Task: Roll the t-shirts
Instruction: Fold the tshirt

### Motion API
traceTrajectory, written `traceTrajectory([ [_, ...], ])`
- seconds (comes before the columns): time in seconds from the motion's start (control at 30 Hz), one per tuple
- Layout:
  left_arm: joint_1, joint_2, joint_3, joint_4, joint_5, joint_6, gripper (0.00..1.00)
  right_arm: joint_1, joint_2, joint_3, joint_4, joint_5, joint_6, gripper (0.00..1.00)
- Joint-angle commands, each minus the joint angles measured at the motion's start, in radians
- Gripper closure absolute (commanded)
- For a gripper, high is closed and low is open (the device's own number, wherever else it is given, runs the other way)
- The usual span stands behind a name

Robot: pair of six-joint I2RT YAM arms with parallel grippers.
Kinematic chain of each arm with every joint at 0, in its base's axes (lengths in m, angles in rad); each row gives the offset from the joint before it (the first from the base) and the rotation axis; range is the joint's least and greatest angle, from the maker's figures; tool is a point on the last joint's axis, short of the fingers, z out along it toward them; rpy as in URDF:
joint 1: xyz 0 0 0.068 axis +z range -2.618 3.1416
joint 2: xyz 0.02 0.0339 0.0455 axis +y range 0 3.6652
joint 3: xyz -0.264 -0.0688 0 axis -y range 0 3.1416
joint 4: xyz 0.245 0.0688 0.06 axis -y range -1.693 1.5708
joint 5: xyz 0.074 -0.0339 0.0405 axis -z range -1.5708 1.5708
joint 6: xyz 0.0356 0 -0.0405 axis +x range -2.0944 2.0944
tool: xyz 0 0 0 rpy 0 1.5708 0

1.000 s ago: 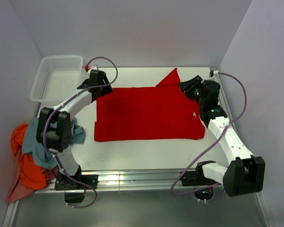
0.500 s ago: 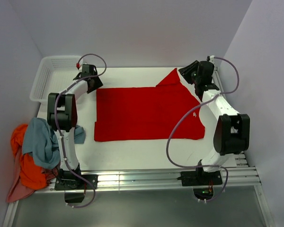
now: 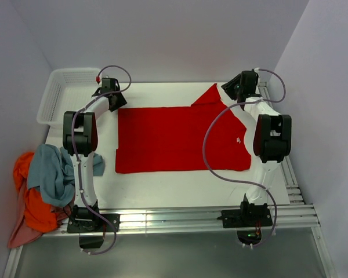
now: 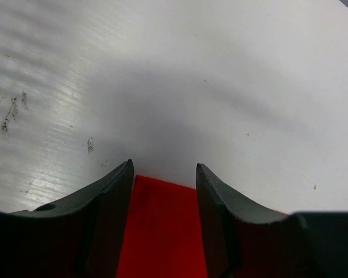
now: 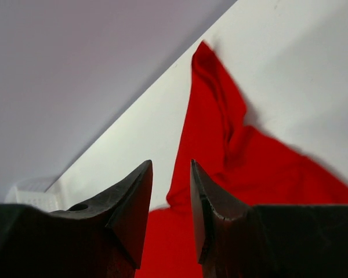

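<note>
Rolling unstarted: bright red cloth t-shirt [image 3: 180, 139] lay flat, centre frame; left pincer [image 4: 163, 168] spread astride its corner, right pincer [image 5: 170, 165] narrowly parted, empty.

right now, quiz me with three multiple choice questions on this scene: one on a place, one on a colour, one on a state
1. Where is the basket? A) far left corner of the table B) near right corner C) middle of the near edge
2. What colour is the shirt spread flat? A) grey-blue B) red C) pink
3. How is the left gripper? A) clamped shut B) holding the basket C) jaws apart over the shirt's corner

1 A: the top view shows it there. 2 B: the flat shirt is bright red. 3 C: the wrist view shows its jaws parted, red corner between.
</note>
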Motion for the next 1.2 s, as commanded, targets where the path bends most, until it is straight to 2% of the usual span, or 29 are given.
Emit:
traceTrajectory([
  [0.0,-0.003,0.011,-0.008,-0.010,0.037,-0.007,0.48,-0.024,0.046,0.108,-0.019,0.025,-0.015,0.60],
  [0.23,-0.010,-0.044,-0.083,-0.009,-0.023,-0.013,0.42,-0.036,0.185,0.215,-0.027,-0.009,0.010,0.60],
  [0.53,-0.017,-0.077,-0.120,-0.026,-0.044,-0.004,0.45,-0.041,0.294,0.295,-0.013,-0.027,0.030,0.59],
  [0.63,-0.025,-0.058,-0.101,-0.053,-0.052,-0.001,0.48,-0.043,0.314,0.327,-0.019,-0.018,0.025,0.53],
  [0.8,-0.034,-0.049,-0.100,-0.046,-0.054,-0.001,0.56,-0.046,0.359,0.397,-0.063,-0.022,0.024,0.49],
  [1.13,-0.034,-0.049,-0.101,-0.054,-0.072,0.002,0.79,-0.047,0.382,0.387,-0.014,-0.062,0.047,0.49],
  [1.17,-0.034,-0.047,-0.100,-0.056,-0.074,0.004,0.86,-0.047,0.388,0.393,-0.011,-0.073,0.047,0.48],
])
